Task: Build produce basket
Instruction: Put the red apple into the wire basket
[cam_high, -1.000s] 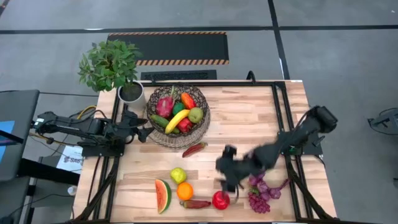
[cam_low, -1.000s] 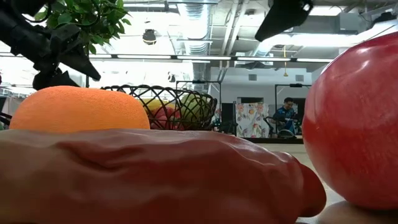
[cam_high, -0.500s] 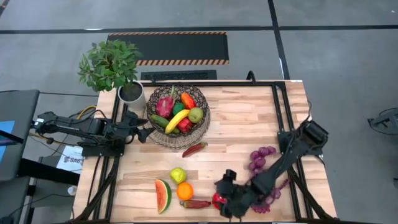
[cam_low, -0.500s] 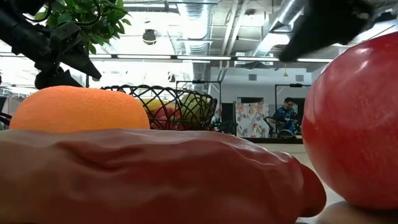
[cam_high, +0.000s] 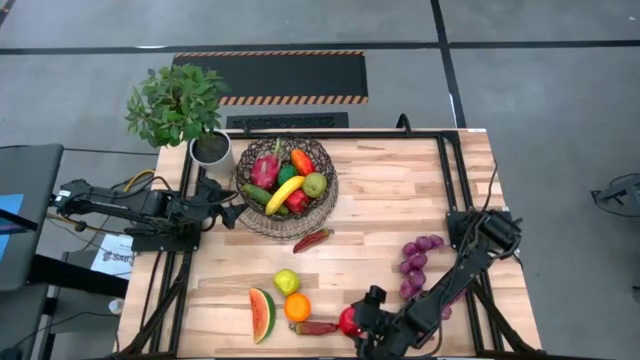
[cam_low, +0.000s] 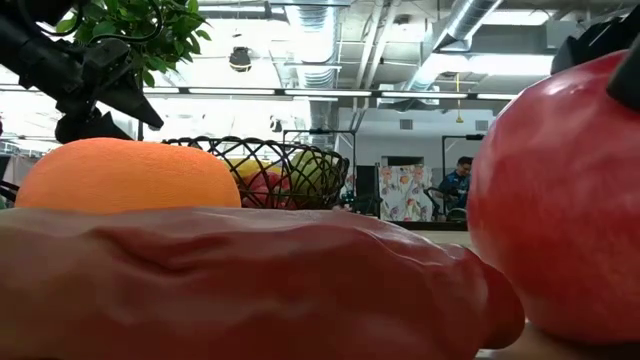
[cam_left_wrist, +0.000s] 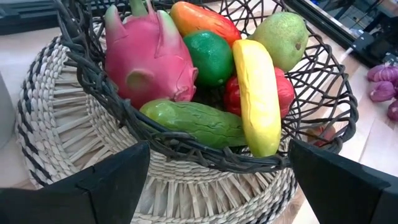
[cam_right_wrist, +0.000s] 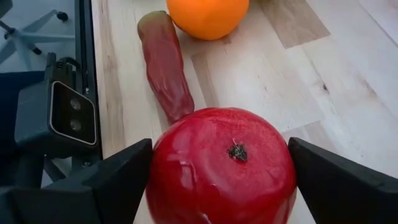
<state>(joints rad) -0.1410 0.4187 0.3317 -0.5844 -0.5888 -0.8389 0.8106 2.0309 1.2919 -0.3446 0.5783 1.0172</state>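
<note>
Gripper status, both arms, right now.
Left gripper: open, empty, beside the basket.
Right gripper: open, fingers either side of the red apple, not closed on it.

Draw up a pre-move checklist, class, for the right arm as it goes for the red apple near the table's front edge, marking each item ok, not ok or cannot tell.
1. Right gripper open: ok.
2. Red apple sits between the right fingers: ok in the right wrist view.
3. Fingers low enough to grip the apple's middle: cannot tell.
4. Neighbours clear: the dark red pepper lies close beside the apple, the orange farther off; whether the pepper touches it, cannot tell.
5. Wire basket has room: cannot tell; dragon fruit, banana and cucumber already fill much of it.
6. Left gripper beside the basket, possibly in the drop path: not ok.
</note>
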